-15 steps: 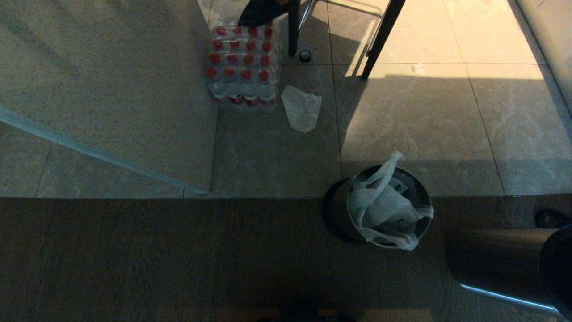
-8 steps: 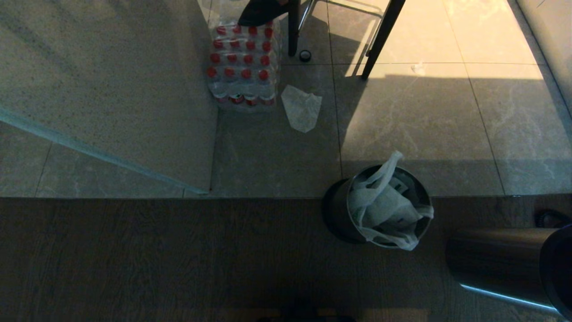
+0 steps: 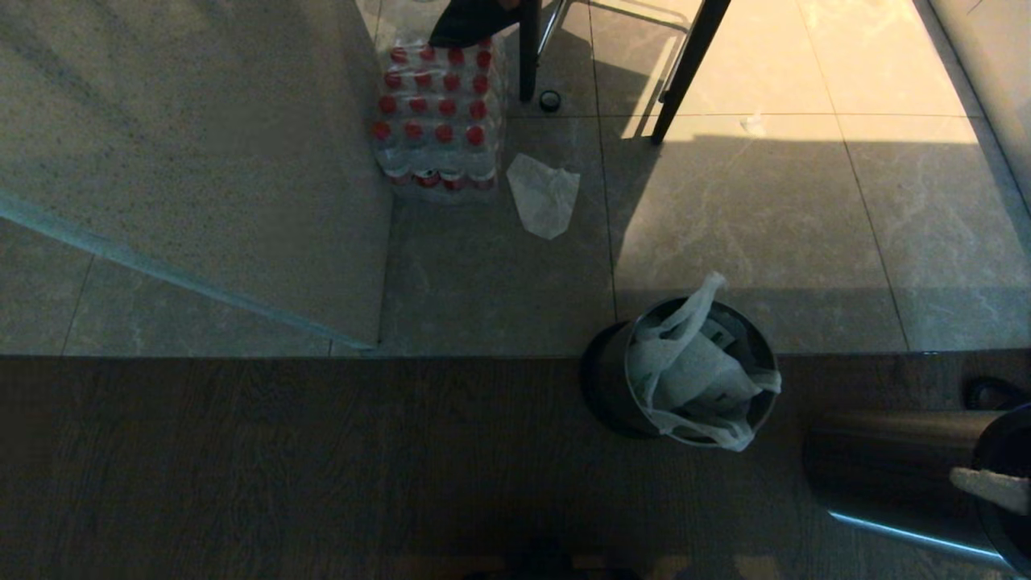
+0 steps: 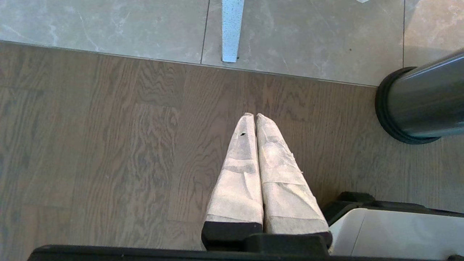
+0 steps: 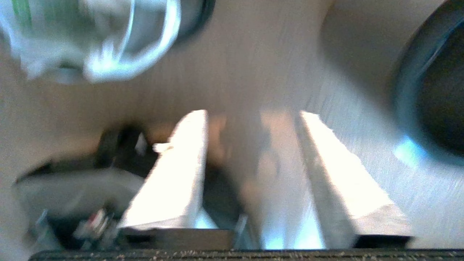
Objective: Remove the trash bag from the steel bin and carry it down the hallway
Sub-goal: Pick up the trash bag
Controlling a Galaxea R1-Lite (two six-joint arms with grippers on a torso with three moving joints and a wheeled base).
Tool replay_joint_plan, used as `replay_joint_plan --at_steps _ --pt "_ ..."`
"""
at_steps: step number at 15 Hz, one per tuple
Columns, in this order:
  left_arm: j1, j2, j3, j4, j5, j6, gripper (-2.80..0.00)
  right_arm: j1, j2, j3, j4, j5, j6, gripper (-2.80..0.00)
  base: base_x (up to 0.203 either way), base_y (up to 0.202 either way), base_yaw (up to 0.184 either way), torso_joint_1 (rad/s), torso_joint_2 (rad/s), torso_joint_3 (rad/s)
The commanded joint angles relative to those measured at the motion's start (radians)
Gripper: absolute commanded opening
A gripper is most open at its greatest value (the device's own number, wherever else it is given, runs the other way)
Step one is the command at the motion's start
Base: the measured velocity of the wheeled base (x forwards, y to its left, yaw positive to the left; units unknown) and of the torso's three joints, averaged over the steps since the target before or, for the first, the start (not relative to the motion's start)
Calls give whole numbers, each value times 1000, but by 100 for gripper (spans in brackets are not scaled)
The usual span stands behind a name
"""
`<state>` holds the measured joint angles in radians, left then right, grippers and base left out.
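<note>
The steel bin (image 3: 612, 387) stands where the wooden floor meets the tiles, right of centre in the head view. The white trash bag (image 3: 689, 379) sits crumpled inside it, with one loop handle sticking up over the far rim. Only a taped fingertip (image 3: 987, 486) of my right gripper shows there, low at the right edge and well apart from the bin. In the right wrist view my right gripper (image 5: 253, 114) is open and empty over the wood floor, with the trash bag (image 5: 90, 40) off to one side. My left gripper (image 4: 253, 116) hangs shut and empty, beside the steel bin (image 4: 420, 105).
A second, larger steel bin (image 3: 902, 471) stands at the lower right, under the right gripper. A shrink-wrapped pack of red-capped bottles (image 3: 439, 113), a flat white wrapper (image 3: 544, 193) and dark furniture legs (image 3: 689, 72) lie beyond. A speckled slab (image 3: 185, 161) fills the left.
A taped finger of my right gripper has come into the head view at the lower right edge. The steel bin and trash bag have not moved.
</note>
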<state>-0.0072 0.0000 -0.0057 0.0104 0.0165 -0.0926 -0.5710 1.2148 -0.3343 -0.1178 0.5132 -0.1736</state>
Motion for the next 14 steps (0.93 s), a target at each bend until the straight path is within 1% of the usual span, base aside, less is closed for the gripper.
replay_joint_plan --at_steps 1,3,5,6,7,8,9,10,11,14 --pt "0 0 0 0 0 -1 -280 149 88 -32 -40 -110 48 -280 0 0 0 0 0 0" --pt "0 0 0 0 0 -1 -280 299 206 -45 -191 -252 119 -280 0 0 0 0 0 0" --pt "0 0 0 0 0 -1 -280 441 273 -65 -330 -363 220 -280 0 0 0 0 0 0" --pt "0 0 0 0 0 -1 -280 503 297 -94 -360 -419 274 -280 0 0 0 0 0 0" --pt "0 0 0 0 0 -1 -280 541 329 -126 -381 -462 303 -280 0 0 0 0 0 0" --pt "0 0 0 0 0 -1 -280 566 353 -163 -391 -484 325 -280 0 0 0 0 0 0" --pt "0 0 0 0 0 0 -280 578 372 -178 -395 -494 372 -280 0 0 0 0 0 0" --pt "0 0 0 0 0 -1 -280 579 375 -174 -395 -498 426 -280 0 0 0 0 0 0" --pt "0 0 0 0 0 -1 -280 579 377 -153 -395 -498 459 -280 0 0 0 0 0 0" --pt "0 0 0 0 0 -1 -280 536 401 -125 -408 -458 532 -280 0 0 0 0 0 0"
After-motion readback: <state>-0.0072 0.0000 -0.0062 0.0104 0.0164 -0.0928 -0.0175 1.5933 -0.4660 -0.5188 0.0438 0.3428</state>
